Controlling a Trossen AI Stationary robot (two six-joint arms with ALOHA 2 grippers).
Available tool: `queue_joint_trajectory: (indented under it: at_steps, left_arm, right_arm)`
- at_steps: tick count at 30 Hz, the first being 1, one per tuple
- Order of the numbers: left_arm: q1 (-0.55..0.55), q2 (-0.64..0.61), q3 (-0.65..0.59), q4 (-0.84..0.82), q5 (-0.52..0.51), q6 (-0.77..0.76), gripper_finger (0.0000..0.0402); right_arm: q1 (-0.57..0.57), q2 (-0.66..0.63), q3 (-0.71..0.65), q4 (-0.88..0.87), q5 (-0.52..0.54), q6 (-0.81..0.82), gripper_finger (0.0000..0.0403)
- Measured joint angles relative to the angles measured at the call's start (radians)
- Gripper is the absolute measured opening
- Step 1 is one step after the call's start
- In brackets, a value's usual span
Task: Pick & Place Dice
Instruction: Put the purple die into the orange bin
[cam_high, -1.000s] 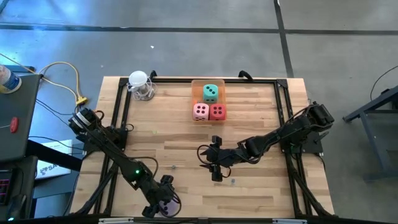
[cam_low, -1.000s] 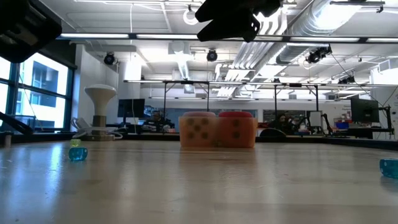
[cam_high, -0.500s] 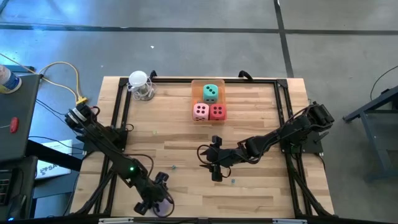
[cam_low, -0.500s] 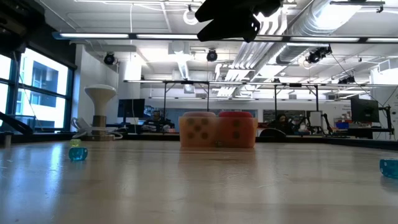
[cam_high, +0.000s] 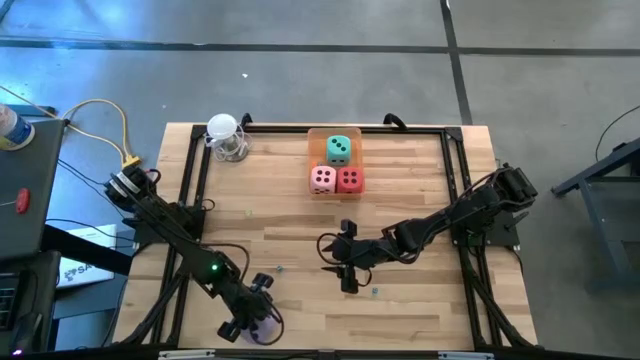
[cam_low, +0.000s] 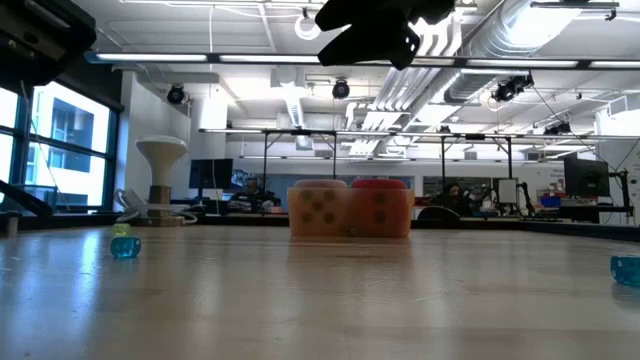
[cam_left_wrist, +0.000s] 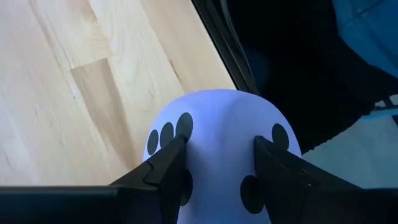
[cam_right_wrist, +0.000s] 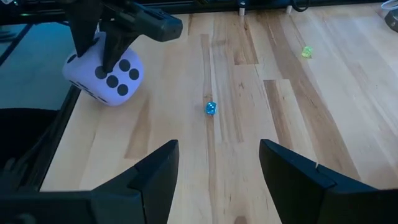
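High view: left gripper (cam_high: 252, 322) sits at the bottom edge of the frame, left of centre, jaws clamped on the purple die (cam_high: 262, 325), right at the near lip of the table (cam_high: 420, 170). The other three dice are grouped at top centre: teal-green die (cam_high: 339, 149) furthest up, pink die (cam_high: 322, 179) and red die (cam_high: 350, 180) side by side just below it, touching. So the group lies up and to the right of the held die, well apart, w/ bare wood between. Right gripper (cam_high: 343, 260) hangs mid-frame, a bit right of centre, jaws apart, holding nothing; it's nearer the group than the left arm is, but the left has the cargo.

Low view: pink die (cam_low: 318, 210) and red die (cam_low: 380, 208) sit centre frame, far across the table. A small blue bead (cam_low: 125, 246) at left. A dark arm shape at top centre, another dark bit in the upper left corner; can't tell jaws here.

Left wrist view: fingers (cam_left_wrist: 163, 167) pinch the purple die (cam_left_wrist: 217, 143) from both sides; table edge and dark drop-off just beyond it.

Right wrist view: own fingers (cam_right_wrist: 152, 171) wide apart at bottom; purple die (cam_right_wrist: 109, 78) in the upper left, hanging from the left gripper (cam_right_wrist: 109, 50) by the table edge. Blue bead (cam_right_wrist: 211, 108) mid-frame.

Likely next: hold purple in place, then let go.
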Motion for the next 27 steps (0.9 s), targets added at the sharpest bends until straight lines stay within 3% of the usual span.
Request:
queue_joint_trajectory:
  at_steps: [19, 27]
  left_arm:
    - [0.008, -0.018, 0.021, -0.018, -0.016, 0.133, 0.0160]
    - [0.009, -0.018, 0.150, -0.191, -0.071, 0.211, 0.0161]
  right_arm:
    - [0.025, 0.000, 0.000, 0.001, -0.045, 0.033, 0.0215]
    - [0.046, 0.000, 0.000, 0.033, -0.045, 0.018, 0.0215]
